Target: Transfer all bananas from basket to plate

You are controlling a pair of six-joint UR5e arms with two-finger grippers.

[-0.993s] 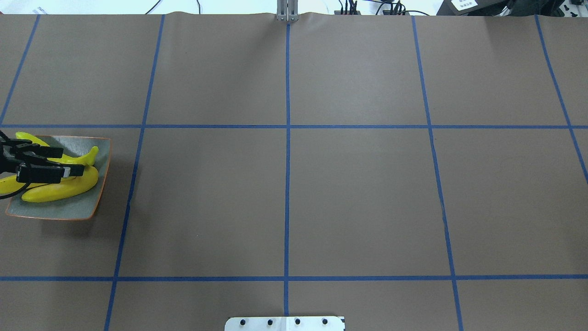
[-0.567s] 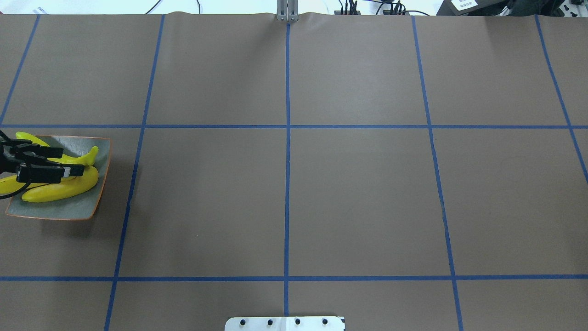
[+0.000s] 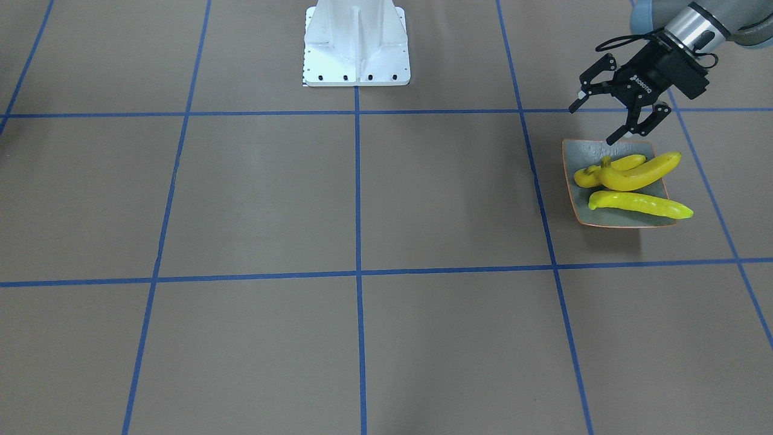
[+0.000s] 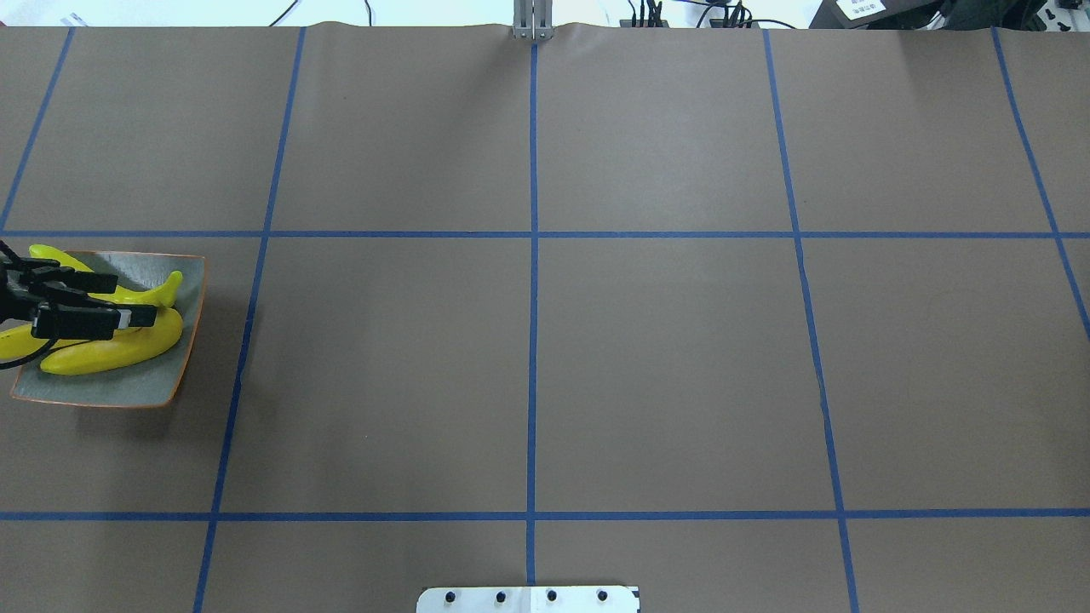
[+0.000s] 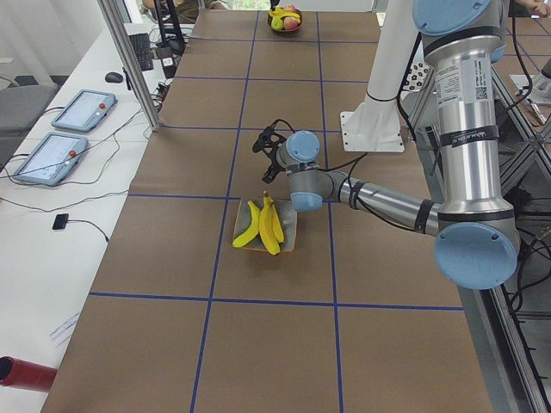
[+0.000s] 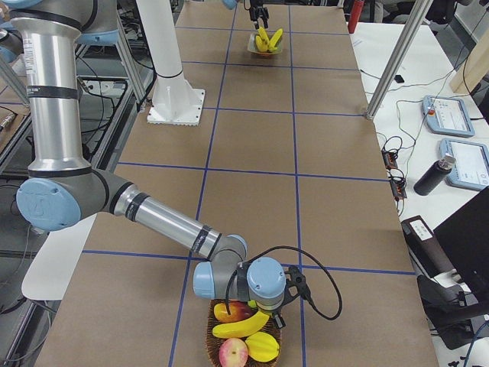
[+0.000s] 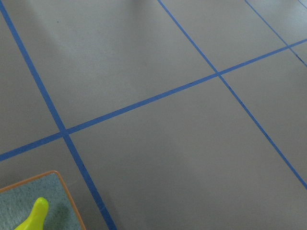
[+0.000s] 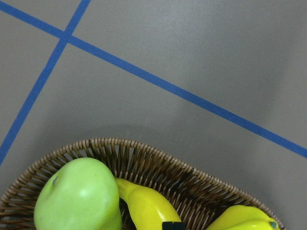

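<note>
Exterior front-facing shows left gripper [image 3: 592,125] spread wide and empty above plate [image 3: 578,151] edge, likely to stay clear of three bananas [image 3: 638,173] lying there. Right gripper [image 6: 270,311] hangs over basket [image 8: 144,157], probably for the fourth banana [image 6: 240,327]; whether it is spread or closed can't be told.

Overhead and front-facing cameras look down on the bench [image 4: 664,358] from opposite sides, sharing the plate [image 3: 622,220]. End cameras look along it. Left wrist camera shows mostly bare bench and a plate corner; right closely frames basket [image 8: 144,153].
</note>
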